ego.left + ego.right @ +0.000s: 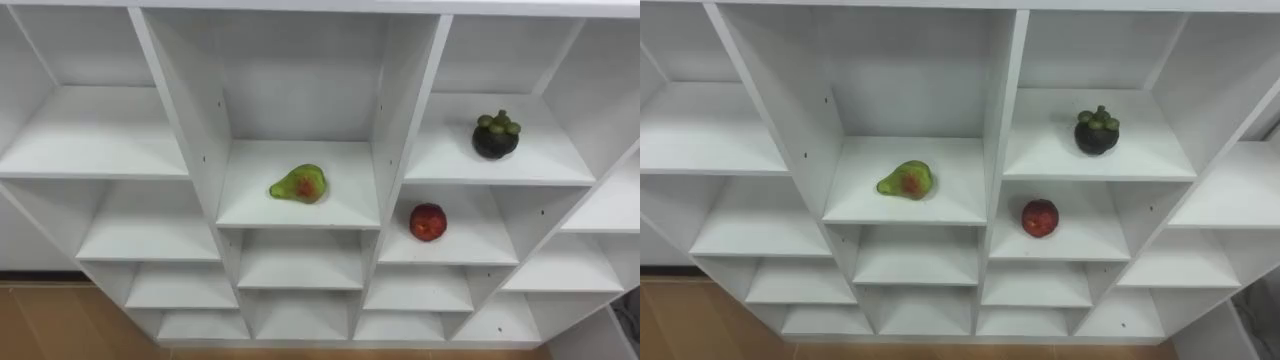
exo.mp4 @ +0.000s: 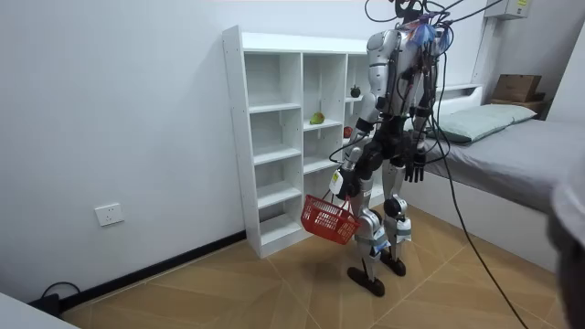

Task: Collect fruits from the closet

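Observation:
A white closet of open shelves (image 1: 300, 212) stands in front of me. A green pear with a red blush (image 1: 299, 184) lies on the middle shelf. Down to its right a red apple (image 1: 427, 221) sits one shelf lower. A dark mangosteen with a green cap (image 1: 496, 135) stands on the upper right shelf. In the room view I stand facing the closet, close to it. My left hand (image 2: 340, 181) hangs at my side, shut on the handle of a red basket (image 2: 327, 220) at knee height. My right hand (image 2: 416, 170) hangs loose by my hip with relaxed fingers.
A bed (image 2: 512, 151) with a pillow stands at the room view's right, close by my right side. A cardboard box (image 2: 516, 87) sits on a ledge beyond it. Wooden floor (image 2: 228, 292) lies open toward the room view's left.

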Robot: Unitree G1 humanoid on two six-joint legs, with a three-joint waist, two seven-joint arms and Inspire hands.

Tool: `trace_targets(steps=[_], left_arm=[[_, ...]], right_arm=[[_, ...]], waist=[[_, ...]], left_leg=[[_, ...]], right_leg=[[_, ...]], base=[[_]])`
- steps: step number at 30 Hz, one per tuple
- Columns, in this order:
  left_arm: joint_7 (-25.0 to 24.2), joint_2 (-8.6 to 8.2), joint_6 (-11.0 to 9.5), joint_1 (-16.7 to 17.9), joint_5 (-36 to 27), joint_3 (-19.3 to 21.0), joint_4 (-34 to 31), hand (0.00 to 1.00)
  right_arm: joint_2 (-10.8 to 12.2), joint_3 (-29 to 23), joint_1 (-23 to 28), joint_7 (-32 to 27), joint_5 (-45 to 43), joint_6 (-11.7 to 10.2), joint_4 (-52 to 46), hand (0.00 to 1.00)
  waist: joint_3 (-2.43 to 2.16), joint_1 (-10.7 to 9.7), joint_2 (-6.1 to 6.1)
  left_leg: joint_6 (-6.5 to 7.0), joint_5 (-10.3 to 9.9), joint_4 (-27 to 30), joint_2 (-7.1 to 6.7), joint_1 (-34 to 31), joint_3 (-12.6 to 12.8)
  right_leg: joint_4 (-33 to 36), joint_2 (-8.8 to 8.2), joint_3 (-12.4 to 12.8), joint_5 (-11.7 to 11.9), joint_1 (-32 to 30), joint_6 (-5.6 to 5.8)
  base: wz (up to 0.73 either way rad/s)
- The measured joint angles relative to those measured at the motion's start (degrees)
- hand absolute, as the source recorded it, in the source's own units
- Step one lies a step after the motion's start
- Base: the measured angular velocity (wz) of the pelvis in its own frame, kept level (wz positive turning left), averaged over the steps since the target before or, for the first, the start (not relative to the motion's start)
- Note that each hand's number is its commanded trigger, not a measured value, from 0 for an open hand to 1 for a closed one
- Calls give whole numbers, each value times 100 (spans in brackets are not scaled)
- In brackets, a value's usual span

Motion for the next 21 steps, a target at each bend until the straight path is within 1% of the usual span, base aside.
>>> trace_targets(steps=[5, 12, 15, 21], left_arm=[[-52, 7, 2, -10, 0, -64, 0, 100], [-85, 0, 32, -5, 0, -109, 0, 100], [-77, -3, 30, 17, -5, -106, 1, 100], [-54, -10, 21, 45, 0, 52, 2, 100]], right_arm=[[-1, 6, -3, 43, 3, 0, 3, 0], [-2, 211, -18, 61, 13, 3, 3, 0], [-2, 209, -31, 46, 33, -1, 22, 0], [-2, 146, -23, 47, 25, -4, 29, 0]], waist=[[2, 5, 19], [0, 31, 26], [2, 27, 28], [9, 14, -1]], left_leg=[[0, 0, -12, -2, 1, 0], [0, 0, -8, -4, 10, -5], [0, 1, -2, -2, 13, 8], [0, 1, 4, 9, 28, 6]], right_leg=[[-1, 1, 4, 0, 0, 0], [-8, 1, 11, -1, -27, 1], [-5, 0, 27, -2, -40, 0], [26, -6, 24, -12, -38, -3]], base=[[0], [-1], [-3], [0]])
